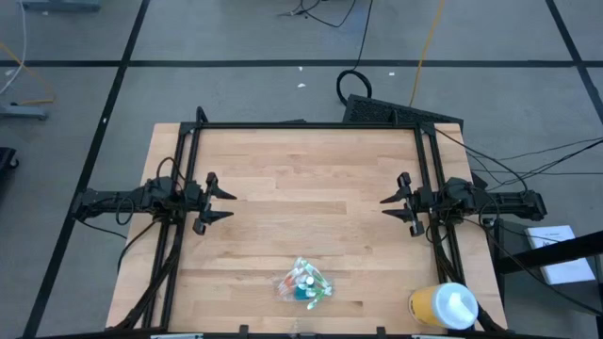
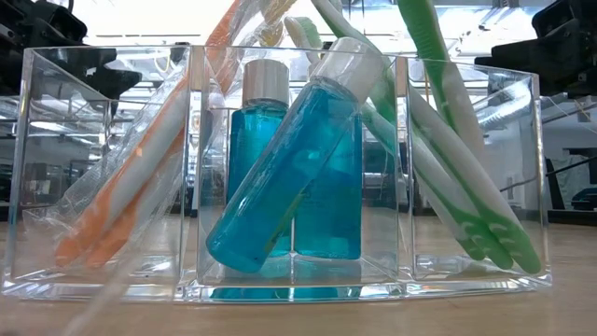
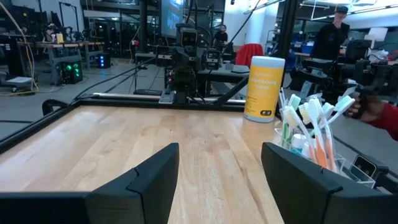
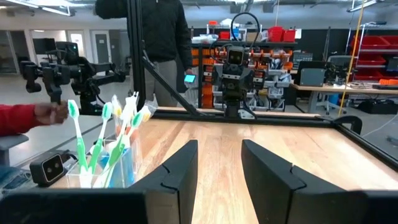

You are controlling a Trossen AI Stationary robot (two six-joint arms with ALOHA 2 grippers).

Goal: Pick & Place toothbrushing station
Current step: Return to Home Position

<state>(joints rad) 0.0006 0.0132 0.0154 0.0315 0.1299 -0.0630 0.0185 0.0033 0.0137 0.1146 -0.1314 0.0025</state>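
Top-down, the small clear plastic toothbrushing station [image 1: 303, 282] sits near the edge of the light wooden table [image 1: 301, 169], well apart from the left gripper [image 1: 233, 206] and right gripper [image 1: 383, 205] out at the sides. Low cam: orange toothbrushes [image 2: 140, 177], blue liquid bottles [image 2: 280, 187] and green toothbrushes [image 2: 434, 56], each in their own compartment. Wrist cams: both grippers' fingers spread, holding nothing

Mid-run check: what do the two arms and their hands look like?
The left arm and right arm are black, slim and jointed, with thin black cables looping along them. The left hand and right hand each carry two dark, angular, wedge-shaped fingers. No markings are visible.
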